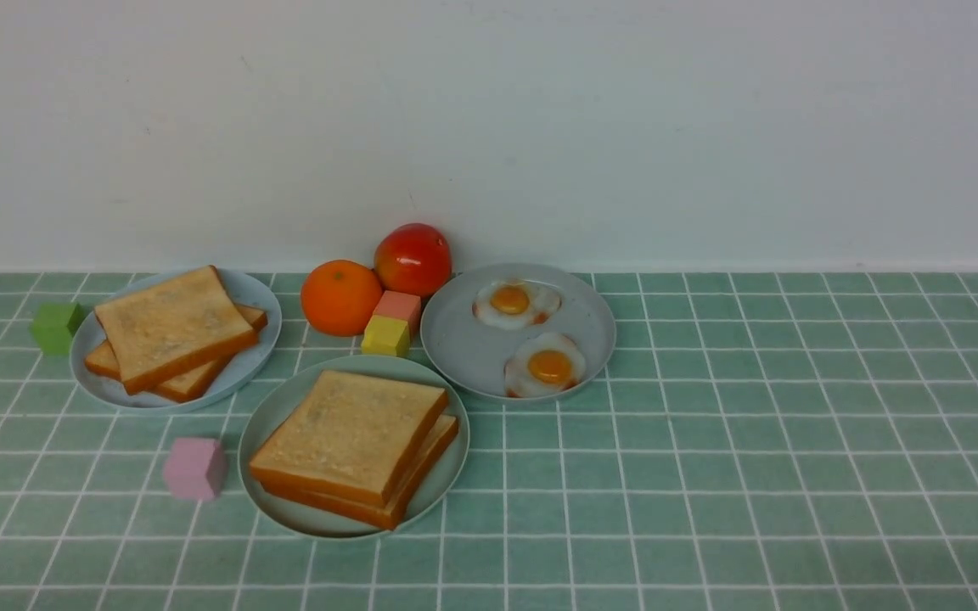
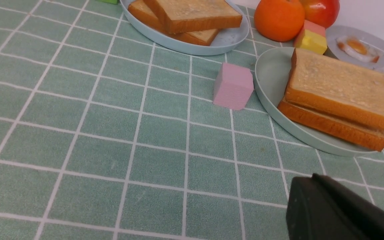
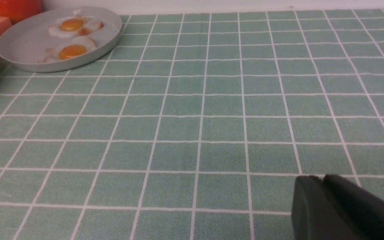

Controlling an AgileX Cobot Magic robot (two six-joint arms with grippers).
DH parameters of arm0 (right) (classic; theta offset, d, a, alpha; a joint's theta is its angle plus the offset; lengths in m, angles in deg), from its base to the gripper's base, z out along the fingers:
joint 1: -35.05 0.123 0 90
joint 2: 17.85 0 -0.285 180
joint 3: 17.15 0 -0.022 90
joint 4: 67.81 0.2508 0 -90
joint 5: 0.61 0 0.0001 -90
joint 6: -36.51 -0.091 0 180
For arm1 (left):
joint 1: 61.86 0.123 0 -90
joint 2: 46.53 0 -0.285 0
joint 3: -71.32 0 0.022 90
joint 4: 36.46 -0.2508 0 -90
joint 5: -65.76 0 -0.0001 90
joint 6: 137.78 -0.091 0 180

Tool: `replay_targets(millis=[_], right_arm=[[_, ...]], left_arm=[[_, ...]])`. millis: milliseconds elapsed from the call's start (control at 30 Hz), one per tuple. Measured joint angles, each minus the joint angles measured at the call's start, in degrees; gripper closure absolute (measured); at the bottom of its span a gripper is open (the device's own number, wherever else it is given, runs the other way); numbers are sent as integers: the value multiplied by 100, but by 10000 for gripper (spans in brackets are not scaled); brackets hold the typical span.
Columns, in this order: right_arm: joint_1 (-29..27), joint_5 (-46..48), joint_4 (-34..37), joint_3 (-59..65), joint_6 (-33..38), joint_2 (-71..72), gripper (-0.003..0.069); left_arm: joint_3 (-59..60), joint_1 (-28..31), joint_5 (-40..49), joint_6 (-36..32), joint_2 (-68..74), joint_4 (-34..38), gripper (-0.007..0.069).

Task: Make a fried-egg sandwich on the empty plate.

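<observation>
Nearest in the left wrist view, the left claw (image 2: 342, 210) shows only as a dark corner low over the bare tabletop (image 2: 112, 133). It touches and carries nothing, and it is fully shut. The right claw (image 3: 342, 206) is also a dark block over bare tiles, holding nothing. A seam runs through it, and it is almost fully shut.

Ahead of the left claw, a pink block (image 2: 233, 86) stands just beside the empty plate (image 2: 268, 76). That plate now carries the fried-egg sandwich (image 2: 338, 86), two toast slices stacked slightly askew. No egg shows at the seam between them, so I cannot confirm the filling.

Well ahead of the right claw, the grey plate (image 3: 22, 43) holds two fried eggs (image 3: 68, 50).

The stacking looks done. Doing this step well means checking that the top slice sits square and keeping both claws clear of the plate rim and the pink block.
</observation>
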State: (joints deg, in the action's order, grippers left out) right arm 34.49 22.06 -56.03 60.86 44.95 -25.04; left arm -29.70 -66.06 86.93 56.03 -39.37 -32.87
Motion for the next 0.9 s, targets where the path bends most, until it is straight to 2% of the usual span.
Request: replay_targets(millis=[900], right_arm=[[0,0,-5,0,0,0,559]], left_arm=[[0,0,0,4,0,0,620]])
